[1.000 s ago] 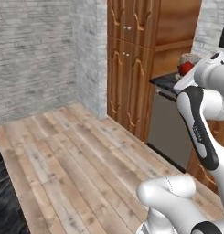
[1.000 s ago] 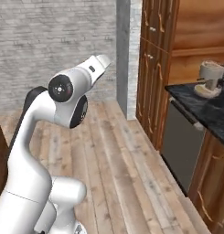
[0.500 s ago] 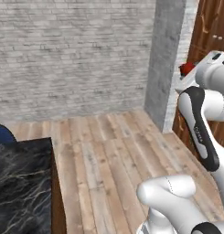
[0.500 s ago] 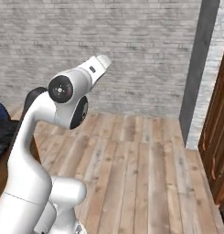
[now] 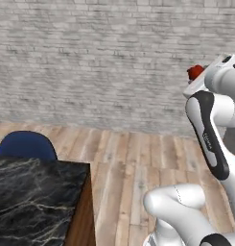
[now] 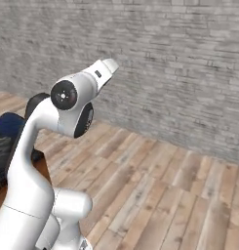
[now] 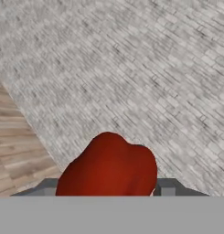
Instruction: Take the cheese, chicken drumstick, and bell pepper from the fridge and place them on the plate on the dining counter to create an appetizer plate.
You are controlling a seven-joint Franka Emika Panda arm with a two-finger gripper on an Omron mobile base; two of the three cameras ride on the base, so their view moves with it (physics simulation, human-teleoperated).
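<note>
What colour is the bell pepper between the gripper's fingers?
Glossy deep red; the bell pepper shows best in the hand view.

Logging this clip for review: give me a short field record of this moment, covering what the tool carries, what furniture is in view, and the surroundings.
held item: bell pepper, red, between the fingers of the tool
tool state: closed on the pepper
pepper in left base view: red spot by the hand
dining counter: black marble corner, lower left
chair: blue, behind the counter
backdrop: grey brick wall, wooden floor
</note>
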